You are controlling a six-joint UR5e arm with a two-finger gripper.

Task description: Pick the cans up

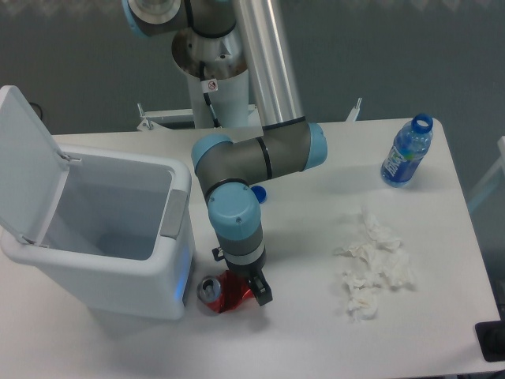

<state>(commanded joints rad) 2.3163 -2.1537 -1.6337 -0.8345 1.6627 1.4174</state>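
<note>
The can [221,292] is a crushed red drink can lying on its side on the white table, silver top facing left, just to the right of the bin's right side. My gripper [246,289] is down over the can's right half. One black finger [262,294] presses against the can's right end. The other finger is hidden under the blue wrist, so the frames do not show whether the jaws are closed on the can.
A white bin [102,229] with its lid open stands at the left, very close to the can. Crumpled white tissues [372,264] lie at the right. A blue plastic bottle [407,151] stands at the far right. A blue cap [258,193] lies behind the arm.
</note>
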